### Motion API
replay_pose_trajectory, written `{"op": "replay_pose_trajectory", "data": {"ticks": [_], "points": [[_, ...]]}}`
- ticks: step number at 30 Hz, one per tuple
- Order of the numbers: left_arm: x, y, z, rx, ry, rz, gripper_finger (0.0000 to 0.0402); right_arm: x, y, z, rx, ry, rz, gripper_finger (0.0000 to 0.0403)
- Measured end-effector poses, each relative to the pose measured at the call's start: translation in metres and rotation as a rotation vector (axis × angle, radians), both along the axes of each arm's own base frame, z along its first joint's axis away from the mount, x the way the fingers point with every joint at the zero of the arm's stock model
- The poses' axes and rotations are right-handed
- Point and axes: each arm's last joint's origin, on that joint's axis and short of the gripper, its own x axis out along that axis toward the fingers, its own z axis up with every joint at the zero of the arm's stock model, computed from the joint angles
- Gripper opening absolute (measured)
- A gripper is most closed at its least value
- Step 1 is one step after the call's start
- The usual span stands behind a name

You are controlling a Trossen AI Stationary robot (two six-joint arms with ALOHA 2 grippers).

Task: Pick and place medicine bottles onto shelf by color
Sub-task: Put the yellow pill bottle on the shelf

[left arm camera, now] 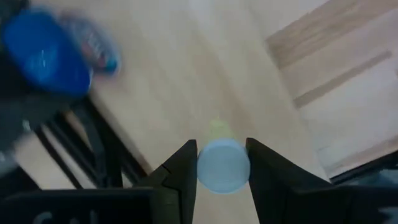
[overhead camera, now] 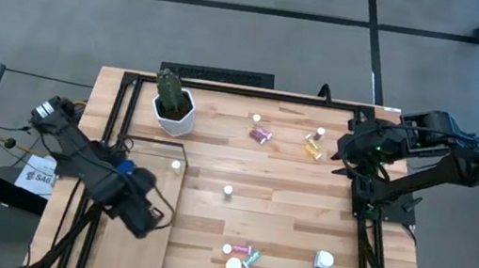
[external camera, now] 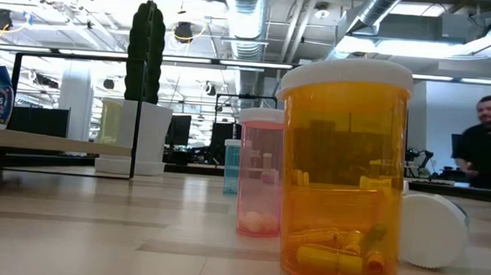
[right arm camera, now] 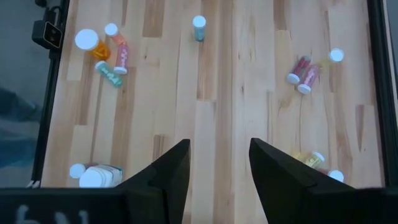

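My left gripper [overhead camera: 143, 217] hangs over the pale shelf [overhead camera: 132, 251] at the table's left, shut on a medicine bottle [left arm camera: 222, 165] with a white cap and a pale green body. Another white-capped bottle [overhead camera: 176, 164] stands on the shelf's far part. More bottles lie scattered on the table: pink [overhead camera: 261, 134] and amber [overhead camera: 315, 146] at the far side, one upright in the middle [overhead camera: 228, 189], a cluster [overhead camera: 240, 256] and a white one [overhead camera: 323, 261] near the front. My right gripper [right arm camera: 214, 168] waits open, high above the table's right side. My left gripper pinches the bottle's round cap [left arm camera: 205, 168] between its two fingers, one on each side. The fingers come from above, pointing down. The bottle stands upright below them, cap up; whether its base rests on the shelf cannot be told.
A white pot with a cactus [overhead camera: 173, 105] stands at the far left of the table, behind the shelf. A blue-lidded container [left arm camera: 46, 56] stands on the shelf, near its left edge. A black frame [overhead camera: 129, 108] runs along the table's edges. A person [external camera: 488, 142] is in the room beyond.
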Motion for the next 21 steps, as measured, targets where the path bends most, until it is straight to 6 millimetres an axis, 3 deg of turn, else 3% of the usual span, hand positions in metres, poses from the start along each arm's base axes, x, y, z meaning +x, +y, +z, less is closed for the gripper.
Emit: {"op": "replay_pose_trajectory", "data": {"ticks": [10,21], "points": [[-0.048,0.003,-0.038,0.058,-0.058,0.308,0.0100,-0.001,0.000,0.000,0.001,0.000,-0.001,0.0184],[-0.057,0.011,-0.069,0.107,0.000,0.345,0.0100,-0.001,0.000,0.000,0.002,-0.001,-0.004,0.0180]]}}
